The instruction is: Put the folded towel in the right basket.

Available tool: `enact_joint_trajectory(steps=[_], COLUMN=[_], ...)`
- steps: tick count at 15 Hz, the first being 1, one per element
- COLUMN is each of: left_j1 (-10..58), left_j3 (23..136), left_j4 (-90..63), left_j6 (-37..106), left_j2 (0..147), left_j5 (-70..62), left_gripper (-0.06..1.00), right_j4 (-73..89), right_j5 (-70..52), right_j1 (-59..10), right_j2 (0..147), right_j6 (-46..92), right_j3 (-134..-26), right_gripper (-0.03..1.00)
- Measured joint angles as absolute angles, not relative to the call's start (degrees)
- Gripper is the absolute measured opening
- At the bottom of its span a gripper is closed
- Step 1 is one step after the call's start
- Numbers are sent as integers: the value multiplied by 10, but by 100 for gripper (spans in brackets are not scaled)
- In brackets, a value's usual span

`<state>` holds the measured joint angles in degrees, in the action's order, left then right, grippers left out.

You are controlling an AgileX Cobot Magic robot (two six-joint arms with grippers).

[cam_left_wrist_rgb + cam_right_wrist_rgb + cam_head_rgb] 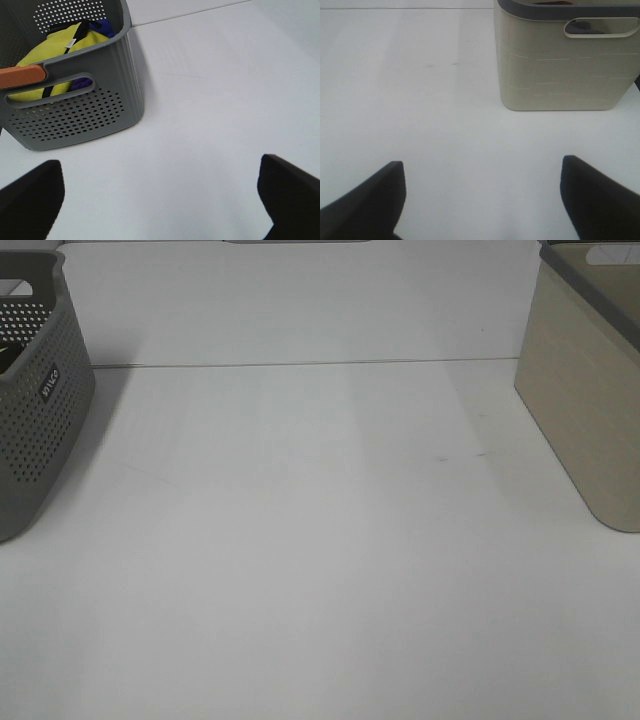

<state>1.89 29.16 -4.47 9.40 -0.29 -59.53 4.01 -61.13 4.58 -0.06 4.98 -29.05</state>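
The right basket [590, 400] is beige with a dark grey rim and stands at the right edge of the white table; it also shows in the right wrist view [560, 60]. A grey perforated basket [35, 410] stands at the left edge. In the left wrist view this grey basket [75, 115] holds a yellow cloth item [50, 55] and something blue [106, 26]; I cannot tell if either is the folded towel. My left gripper [160, 200] and right gripper [482, 200] are open and empty above bare table. Neither shows in the high view.
An orange-brown piece [21, 76] lies at the grey basket's handle. A seam [300, 364] runs across the white table [320, 540] between the two baskets.
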Motion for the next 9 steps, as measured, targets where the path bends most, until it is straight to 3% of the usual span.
enact_joint_trajectory(steps=[4,9], left_j1=[19,19], left_j3=[292,292], left_j4=[-45,-45], left_j6=[94,94], left_j2=[-3,-3], left_j5=[-595,-595], left_gripper=[99,99], right_j4=[43,44], right_j5=[-611,-610], right_j1=[14,31], right_j2=[-1,-2], right_j6=[49,49], right_j3=[-290,-290], right_gripper=[79,79])
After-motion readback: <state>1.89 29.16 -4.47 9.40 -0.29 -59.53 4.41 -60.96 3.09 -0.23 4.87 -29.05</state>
